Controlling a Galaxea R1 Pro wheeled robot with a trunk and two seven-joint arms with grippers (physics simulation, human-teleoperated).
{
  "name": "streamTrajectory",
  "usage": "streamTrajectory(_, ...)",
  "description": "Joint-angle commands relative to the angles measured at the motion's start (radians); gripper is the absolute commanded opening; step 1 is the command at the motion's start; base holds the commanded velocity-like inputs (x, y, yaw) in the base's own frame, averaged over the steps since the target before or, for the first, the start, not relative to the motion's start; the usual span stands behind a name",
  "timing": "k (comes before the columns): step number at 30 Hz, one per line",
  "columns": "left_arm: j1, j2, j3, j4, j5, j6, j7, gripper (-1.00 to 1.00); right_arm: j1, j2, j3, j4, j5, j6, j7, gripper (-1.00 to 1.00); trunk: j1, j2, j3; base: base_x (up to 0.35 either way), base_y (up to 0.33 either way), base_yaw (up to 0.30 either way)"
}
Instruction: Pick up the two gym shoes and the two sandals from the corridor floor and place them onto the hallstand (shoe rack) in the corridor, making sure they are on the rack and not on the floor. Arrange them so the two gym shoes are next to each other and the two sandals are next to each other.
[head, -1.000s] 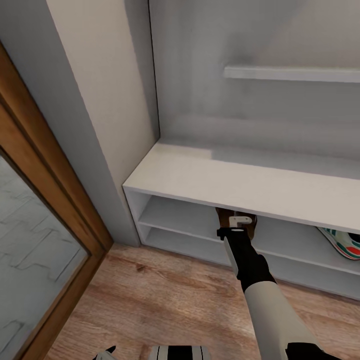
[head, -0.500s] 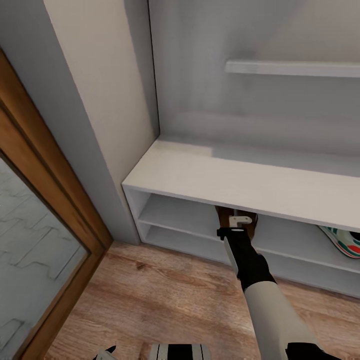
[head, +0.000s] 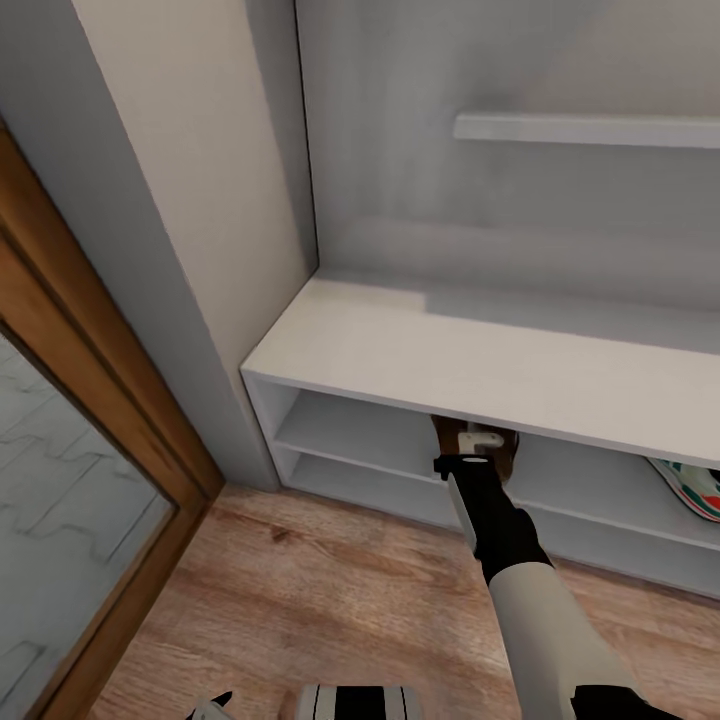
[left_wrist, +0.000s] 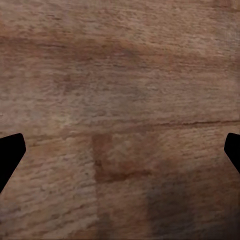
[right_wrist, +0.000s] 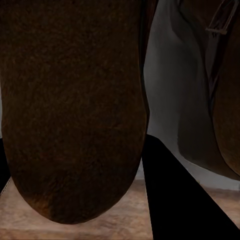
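Note:
My right gripper (head: 479, 441) reaches under the white top board of the hallstand (head: 420, 350), into its upper open shelf, and is shut on a dark brown sandal (head: 503, 457). In the right wrist view that sandal's (right_wrist: 75, 110) sole sits close between the black fingers (right_wrist: 175, 200), and a second sandal (right_wrist: 225, 100) lies beside it on the grey shelf. A gym shoe (head: 692, 490) with a greenish sole and red patch rests on the same shelf at the far right, partly cut off. My left gripper (left_wrist: 120, 150) hangs open over the wood corridor floor (left_wrist: 120, 75), holding nothing.
A beige wall corner (head: 200, 200) and a wood-framed glass door (head: 90, 480) bound the left side. A floating wall shelf (head: 590, 128) hangs above the bench. The lower shelf level (head: 350, 480) and plank floor (head: 330, 590) lie in front of me.
The head view has shifted slightly, so the camera moved. The right arm and the sandal keep the same place in the view.

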Motion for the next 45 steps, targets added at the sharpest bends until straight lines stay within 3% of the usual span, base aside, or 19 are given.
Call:
streamTrajectory(1, -0.001, 0.001, -0.007, 0.001, 0.01, -0.003, -0.001, 1.0, 0.0, 0.001, -0.002, -0.001, 0.007, 0.006, 0.0, -1.0, 0.0, 0.0, -0.001, 0.186, 0.0, 0.0)
streamTrajectory(37, 0.0, 0.002, -0.007, 0.001, 0.011, -0.003, -0.001, 1.0, 0.0, 0.001, -0.004, -0.003, 0.008, 0.006, 0.0, -1.0, 0.0, 0.0, -0.001, 0.038, 0.0, 0.0)
streamTrajectory(38, 0.0, 0.003, -0.007, 0.001, 0.011, -0.003, -0.001, 1.0, 0.0, 0.001, -0.004, -0.002, 0.008, 0.006, 0.0, 1.0, 0.0, 0.0, -0.001, 0.0, 0.0, 0.0)
streamTrajectory(45, 0.0, 0.003, -0.007, 0.001, 0.012, -0.003, -0.001, 1.0, 0.0, 0.001, -0.005, 0.0, 0.008, 0.006, 0.0, 1.0, 0.0, 0.0, -0.001, 0.0, 0.0, 0.0)
